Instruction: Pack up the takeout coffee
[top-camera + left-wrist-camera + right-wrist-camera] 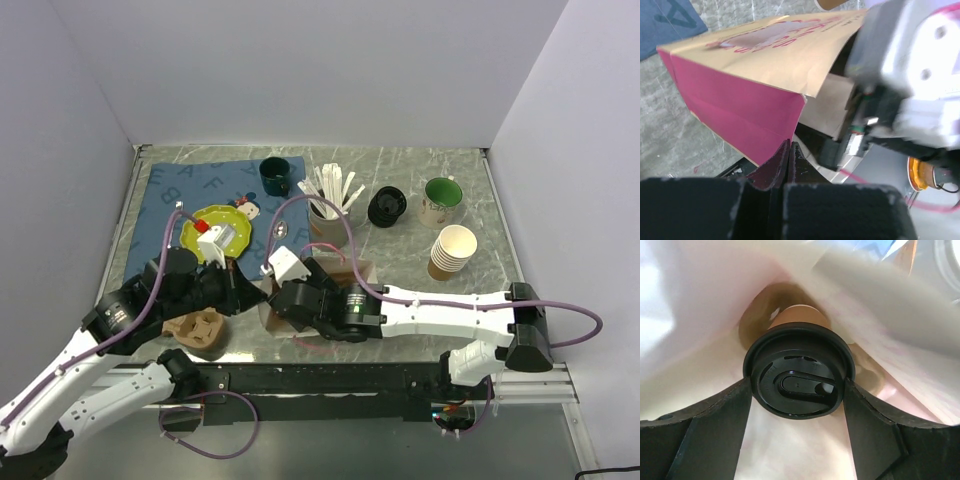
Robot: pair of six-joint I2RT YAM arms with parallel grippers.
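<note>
The takeout coffee (799, 371), a tan paper cup under a black lid, sits inside the paper bag (700, 305), whose pale walls surround it. My right gripper (797, 385) is shut on it, one dark finger pressed to each side of the lid. In the left wrist view the bag (740, 95) shows a tan face and a pink side. My left gripper (790, 147) is shut on the top edge of that pink side. In the top view the bag (350, 266) stands at the table's near middle. There the right wrist hides the bag's mouth, and the left gripper (250, 290) holds its left edge.
A stack of lidless paper cups (452, 250) stands at the right, black lids (387, 206) and a green-lined mug (440, 200) behind it. A cup of stirrers (328, 205), a dark green cup (274, 175), a yellow plate (215, 232) on a blue mat (185, 190), and a cardboard carrier (200, 330) lie to the left.
</note>
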